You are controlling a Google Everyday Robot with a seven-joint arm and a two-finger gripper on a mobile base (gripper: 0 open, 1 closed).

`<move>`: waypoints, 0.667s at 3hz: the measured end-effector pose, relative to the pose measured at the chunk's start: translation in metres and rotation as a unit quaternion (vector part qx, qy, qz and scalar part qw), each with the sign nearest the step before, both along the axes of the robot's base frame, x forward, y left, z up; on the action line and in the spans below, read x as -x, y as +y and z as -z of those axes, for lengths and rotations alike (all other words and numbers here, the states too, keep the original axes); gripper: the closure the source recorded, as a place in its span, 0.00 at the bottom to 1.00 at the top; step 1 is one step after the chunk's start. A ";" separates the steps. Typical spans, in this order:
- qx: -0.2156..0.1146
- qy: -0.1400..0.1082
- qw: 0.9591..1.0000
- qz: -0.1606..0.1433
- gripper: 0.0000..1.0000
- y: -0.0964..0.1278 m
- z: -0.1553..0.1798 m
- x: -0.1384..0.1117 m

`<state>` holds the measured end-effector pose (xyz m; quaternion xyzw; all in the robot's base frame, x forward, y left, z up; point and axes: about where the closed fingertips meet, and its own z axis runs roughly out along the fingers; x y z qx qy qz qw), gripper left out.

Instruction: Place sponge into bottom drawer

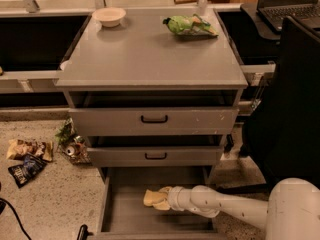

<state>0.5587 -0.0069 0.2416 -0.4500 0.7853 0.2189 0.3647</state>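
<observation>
The bottom drawer [120,214] is pulled out under the two upper drawers and shows its grey floor. My gripper [159,198] reaches in from the right on a white arm and sits over the middle of the drawer floor. It is opening around the yellow sponge [151,199], which is low inside the drawer, just above or on the floor. I cannot tell whether the sponge touches the floor.
The cabinet top [150,54] carries a white bowl [109,16] at the back left and a green snack bag [189,26] at the back right. Snack packets [27,156] and a can [71,149] lie on the floor to the left. A black chair [290,109] stands to the right.
</observation>
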 end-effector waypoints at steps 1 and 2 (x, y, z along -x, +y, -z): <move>-0.009 0.001 1.000 0.009 0.57 -0.007 0.008 -0.010; -0.023 -0.004 1.000 0.012 0.34 -0.015 0.007 -0.013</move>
